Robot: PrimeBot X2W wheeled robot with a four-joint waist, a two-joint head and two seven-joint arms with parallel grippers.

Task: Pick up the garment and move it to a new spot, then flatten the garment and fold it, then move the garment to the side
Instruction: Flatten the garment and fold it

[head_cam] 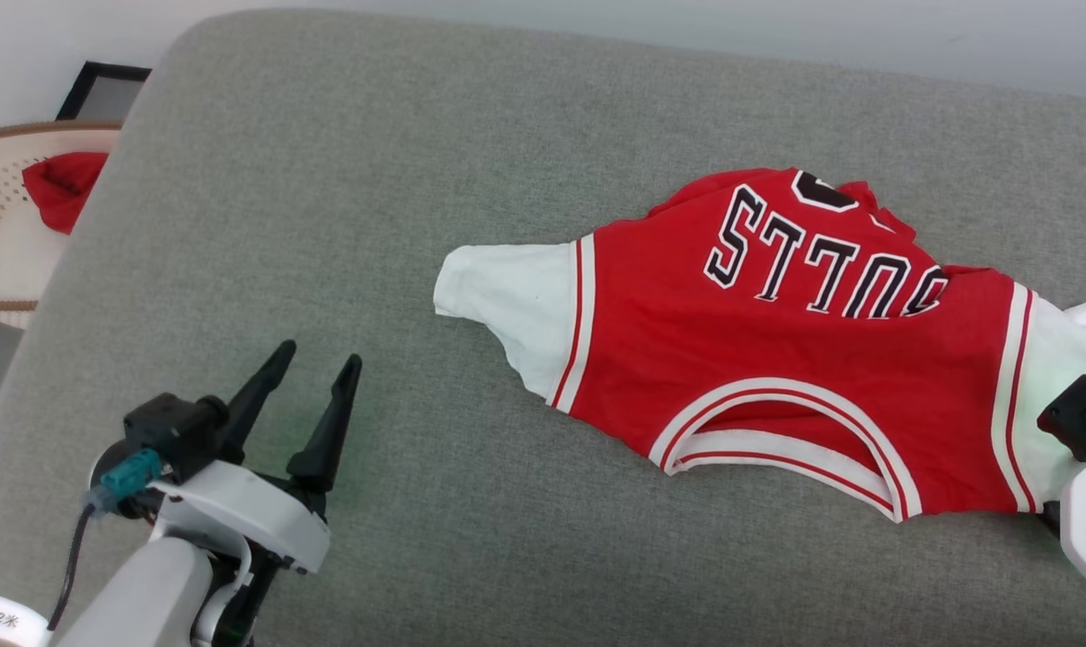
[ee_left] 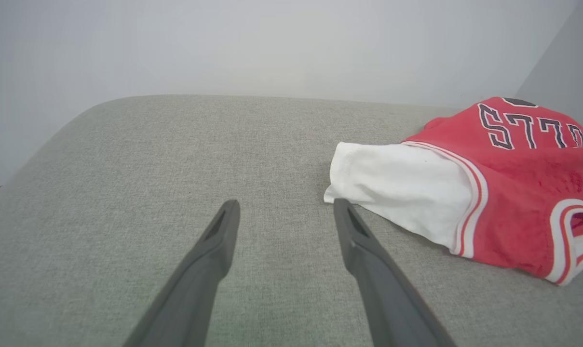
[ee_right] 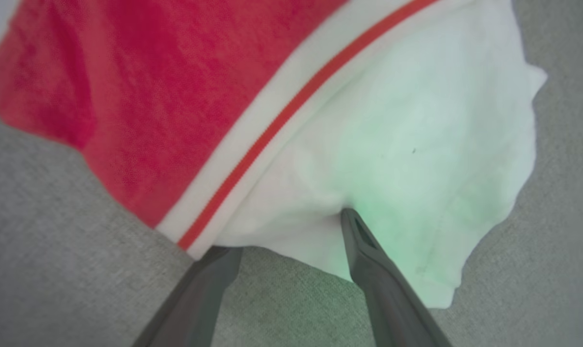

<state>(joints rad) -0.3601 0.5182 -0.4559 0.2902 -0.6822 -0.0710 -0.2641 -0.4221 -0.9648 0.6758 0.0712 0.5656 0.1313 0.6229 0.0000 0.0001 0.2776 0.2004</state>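
Red and white, the garment is lying rumpled on the right half of the grey cushion in my head view, its lettering upside down to me, so I judge the lift to a new spot is not yet done. My left gripper is hovering over bare cushion well to the left, jaws spread wide and holding nothing. In the left wrist view I am looking along those fingers at the near white sleeve, which is lying just beyond one fingertip, apparently untouched; I judge I am lining up on that corner. In the right wrist view my right gripper is straddling the edge of the other white sleeve, jaws wide and not yet pinching. One finger is pressing on top and the other's tip seems to be hiding under the cloth.
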